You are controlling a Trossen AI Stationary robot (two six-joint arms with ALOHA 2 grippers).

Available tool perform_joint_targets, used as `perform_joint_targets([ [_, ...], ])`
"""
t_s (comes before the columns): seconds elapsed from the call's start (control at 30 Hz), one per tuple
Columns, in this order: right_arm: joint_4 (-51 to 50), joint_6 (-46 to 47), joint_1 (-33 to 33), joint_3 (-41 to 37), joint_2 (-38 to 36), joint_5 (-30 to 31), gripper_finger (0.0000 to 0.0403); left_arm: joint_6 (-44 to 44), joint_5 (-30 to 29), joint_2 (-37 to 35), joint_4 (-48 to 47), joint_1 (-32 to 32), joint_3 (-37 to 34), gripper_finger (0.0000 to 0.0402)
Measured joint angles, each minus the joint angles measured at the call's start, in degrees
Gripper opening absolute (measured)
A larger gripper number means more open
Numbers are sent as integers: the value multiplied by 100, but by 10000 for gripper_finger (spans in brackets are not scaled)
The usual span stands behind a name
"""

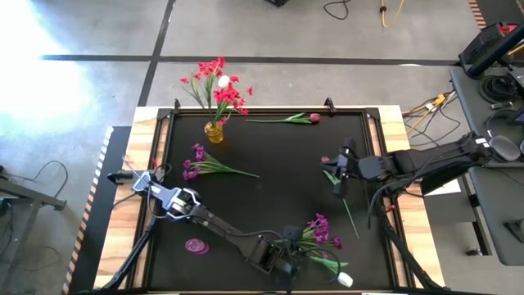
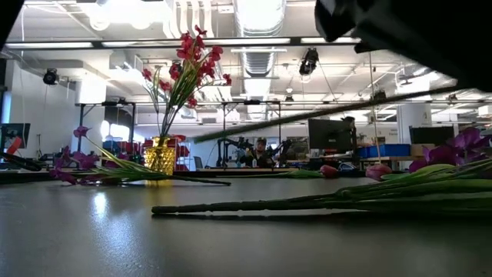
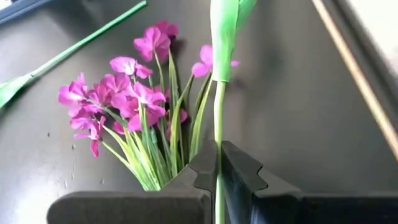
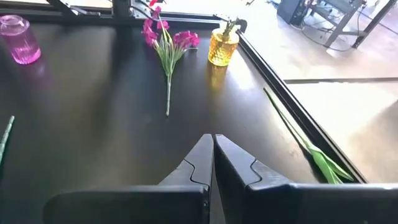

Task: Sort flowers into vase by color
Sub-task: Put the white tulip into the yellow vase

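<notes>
Matte black table (image 1: pixel 270 184) with raised rim; faceted amber glass vase (image 1: pixel 214 131) at the far edge holding red flowers (image 1: pixel 219 86), ribbed purple vase (image 1: pixel 196 245) near the front. Left tool (image 3: pixel 217 177) clamped on a smooth green stem (image 3: pixel 219 118) beside one purple sprig (image 3: pixel 127 99). Right tool (image 4: pixel 213 163) pressed closed above open mid-table, one more purple sprig (image 4: pixel 166 43) beyond.

Centre of the worktop (image 1: pixel 278 197) lies bare and passable; the yellow vase (image 1: pixel 214 131) blocks the upper left, a purple sprig (image 1: pixel 318 231) and the left arm crowd the lower middle, the right arm the right side.
</notes>
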Motion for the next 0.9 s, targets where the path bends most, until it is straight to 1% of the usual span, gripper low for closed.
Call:
perform_joint_targets([
  [0.1, -7, -36, 0, -15, -29, 0, 9, 150, -20, -37, 30, 2, -110, 0],
  [0.2, -5, -95, 0, -15, -26, -2, 9, 295, -45, -226, 23, 22, -320, 0],
  [0.33, -6, -158, -1, -24, -8, -2, 9, 219, 51, -689, 226, 83, -1060, 0],
  [0.47, 2, -208, 0, -26, 0, -2, 9, 144, 84, -1426, 1015, 96, -2279, 0],
  [0.7, 55, -199, -2, -28, 18, 0, 9, 47, 166, -3023, 3074, 187, -4813, 0],
  [0.77, 156, -199, -2, -39, 50, 11, 9, 47, 48, -3505, 3742, 212, -5530, 0],
  [0.9, 379, -215, -2, -70, 159, 144, 9, 78, -382, -4492, 4972, 260, -6979, 0],
])
